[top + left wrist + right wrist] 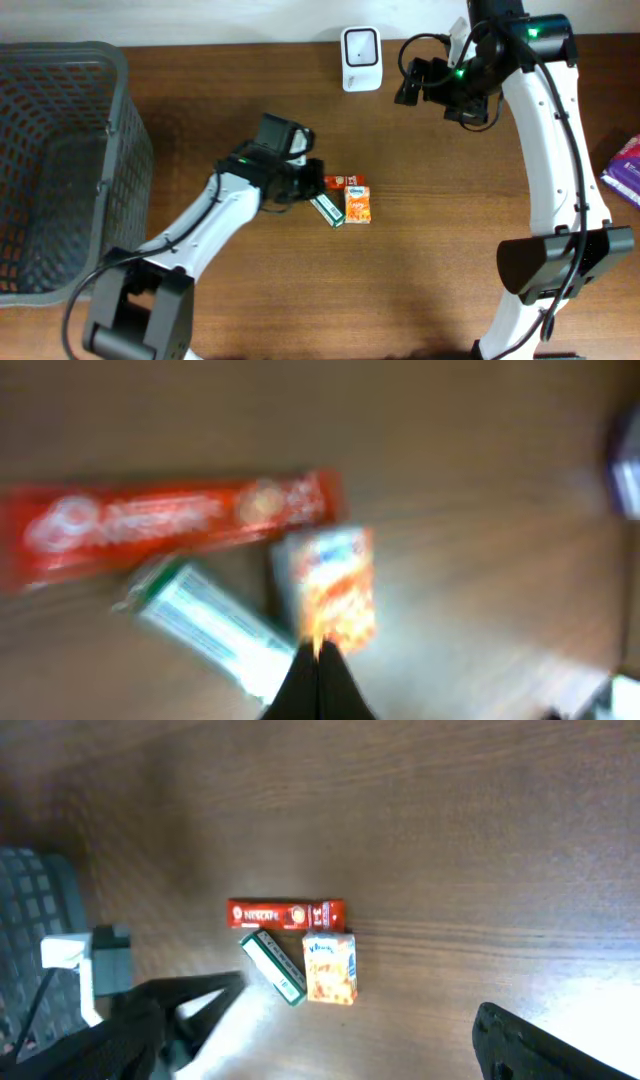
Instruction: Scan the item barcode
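Observation:
Three items lie together mid-table: a red stick pack (340, 181), a green-and-white box (326, 210) and an orange carton (357, 204). The white barcode scanner (361, 58) stands at the back edge. My left gripper (306, 194) is low, just left of the items, and shut with nothing in it. In the blurred left wrist view its closed tips (318, 655) point between the green-and-white box (200, 625) and the orange carton (335, 585), below the red stick pack (170, 520); whether they touch is unclear. My right gripper (430, 85) hangs open, high beside the scanner, behind and to the right of the orange carton (330, 968).
A large grey mesh basket (60, 170) fills the left side of the table. A purple packet (625, 170) lies at the right edge. The right arm's white links (560, 180) run down the right side.

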`<state>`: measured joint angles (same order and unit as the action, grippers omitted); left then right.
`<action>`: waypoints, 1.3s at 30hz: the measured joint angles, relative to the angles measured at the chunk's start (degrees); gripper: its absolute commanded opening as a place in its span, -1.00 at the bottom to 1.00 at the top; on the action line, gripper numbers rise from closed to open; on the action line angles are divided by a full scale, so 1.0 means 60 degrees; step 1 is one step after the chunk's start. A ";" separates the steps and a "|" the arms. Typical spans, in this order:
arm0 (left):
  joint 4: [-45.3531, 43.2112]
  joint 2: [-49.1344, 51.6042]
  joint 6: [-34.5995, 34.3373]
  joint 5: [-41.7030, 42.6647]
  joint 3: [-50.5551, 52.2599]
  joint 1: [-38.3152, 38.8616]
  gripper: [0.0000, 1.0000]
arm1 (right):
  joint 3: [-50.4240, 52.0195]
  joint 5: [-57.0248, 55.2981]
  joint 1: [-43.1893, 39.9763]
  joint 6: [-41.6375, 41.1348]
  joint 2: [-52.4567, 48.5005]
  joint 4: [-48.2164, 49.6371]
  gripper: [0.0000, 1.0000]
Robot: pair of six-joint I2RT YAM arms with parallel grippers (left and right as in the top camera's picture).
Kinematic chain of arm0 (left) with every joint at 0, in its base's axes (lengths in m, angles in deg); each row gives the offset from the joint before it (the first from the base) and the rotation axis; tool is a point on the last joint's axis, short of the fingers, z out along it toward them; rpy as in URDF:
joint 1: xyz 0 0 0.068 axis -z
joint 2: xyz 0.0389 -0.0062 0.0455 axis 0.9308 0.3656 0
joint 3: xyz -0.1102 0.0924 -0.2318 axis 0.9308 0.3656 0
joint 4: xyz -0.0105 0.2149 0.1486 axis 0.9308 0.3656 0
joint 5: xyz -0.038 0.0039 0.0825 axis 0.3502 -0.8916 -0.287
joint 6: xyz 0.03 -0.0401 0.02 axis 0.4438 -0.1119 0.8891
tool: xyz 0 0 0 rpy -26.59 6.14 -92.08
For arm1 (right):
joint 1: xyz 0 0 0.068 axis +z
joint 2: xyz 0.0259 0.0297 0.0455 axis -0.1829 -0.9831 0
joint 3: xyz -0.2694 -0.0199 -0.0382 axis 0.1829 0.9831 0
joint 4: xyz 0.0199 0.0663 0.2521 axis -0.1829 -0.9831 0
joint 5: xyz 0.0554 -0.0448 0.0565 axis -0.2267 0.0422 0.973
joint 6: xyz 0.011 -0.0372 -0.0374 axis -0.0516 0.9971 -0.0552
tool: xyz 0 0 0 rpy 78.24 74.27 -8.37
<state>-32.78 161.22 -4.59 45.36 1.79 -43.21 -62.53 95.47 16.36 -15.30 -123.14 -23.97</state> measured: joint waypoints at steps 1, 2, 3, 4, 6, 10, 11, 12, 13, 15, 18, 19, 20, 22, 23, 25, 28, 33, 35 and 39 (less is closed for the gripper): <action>-0.0696 0.0255 -0.0178 -0.0157 -0.0051 0.0484 -1.00 | 0.0000 0.0004 0.0004 -0.0004 0.0000 0.0018 0.98; -0.0725 0.0459 -0.0433 -0.0444 -0.0051 0.0841 -1.00 | 0.0000 0.0004 -0.0004 -0.0004 0.0000 0.0011 0.97; -0.0736 0.0743 -0.0678 -0.0794 -0.0047 0.1009 -1.00 | 0.0000 0.0004 0.0000 -0.0007 0.0000 0.0011 0.97; -0.0725 0.0965 -0.0820 -0.1147 -0.0047 0.0984 -1.00 | 0.0000 0.0004 0.0000 -0.0004 0.0000 0.0015 0.97; -0.0153 0.1118 -0.0962 -0.1810 -0.0062 0.0889 -1.00 | 0.0000 0.0004 0.0000 0.0000 0.0000 0.0007 0.98; 0.0510 0.1118 -0.0994 -0.3472 -0.0073 0.0874 -1.00 | 0.0000 0.0004 0.0000 -0.0004 0.0000 0.0018 0.97; 0.0532 0.1118 -0.0994 -0.3646 -0.0073 0.0871 -1.00 | 0.0000 0.0004 0.0000 -0.0004 0.0000 0.0015 0.97; 0.0597 0.1118 -0.0994 -0.3752 -0.0084 0.0863 -1.00 | 0.0000 0.0004 0.0000 -0.0004 0.0000 0.0015 0.98; 0.0925 0.1118 -0.0994 -0.3803 -0.0182 0.0820 -1.00 | 0.0000 0.0004 0.0000 -0.0004 0.0000 0.0018 0.97; 0.2127 0.1126 -0.0994 -0.3938 -0.0525 0.0539 -1.00 | 0.0000 0.0007 0.0000 -0.0004 0.0000 0.0007 0.97; 0.3668 0.1137 -0.0994 -0.4033 -0.0852 0.0226 -1.00 | 0.0000 0.0004 0.0000 0.0000 0.0000 0.0004 0.97; 0.4011 0.1137 -0.0994 -0.3985 -0.0871 0.0226 -1.00 | 0.0000 0.0004 0.0000 -0.0004 0.0000 0.0000 0.98; 0.4113 0.1137 -0.0994 -0.3829 -0.0878 0.0226 -1.00 | 0.0000 0.0004 0.0000 -0.0007 0.0000 0.0015 0.97; 0.4131 0.1137 -0.0994 -0.3606 -0.0907 0.0226 -1.00 | 0.0000 0.0004 0.0000 -0.0004 0.0000 0.0018 0.97; 0.4109 0.1137 -0.0994 -0.3861 -0.1082 0.0204 -1.00 | 0.0000 0.0004 0.0000 -0.0007 0.0000 0.0018 0.97; 0.3909 0.1137 -0.0973 -0.4401 -0.1479 -0.0015 -1.00 | 0.0000 0.0004 0.0000 0.0000 0.0000 0.0011 0.97; 0.3803 0.1235 -0.0947 -0.5158 -0.1537 -0.0248 -1.00 | 0.0000 0.0004 0.0000 0.0000 0.0000 0.0018 0.97; 0.3825 0.2022 -0.0117 -0.1800 -0.1537 -0.0219 -1.00 | 0.0000 0.0004 0.0000 -0.0007 0.0000 0.0018 0.97; 0.3883 0.2033 0.0178 -0.1056 -0.1537 -0.0219 -1.00 | 0.0000 0.0004 0.0000 -0.0007 0.0000 0.0018 0.97; 0.3854 0.2036 0.0667 0.0357 -0.1537 -0.0200 -1.00 | 0.0000 0.0004 0.0000 -0.0011 0.0000 0.0018 0.98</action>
<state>-9.66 173.44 -0.59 47.50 -7.43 -44.41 -62.53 95.49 16.36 -15.37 -123.14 -23.86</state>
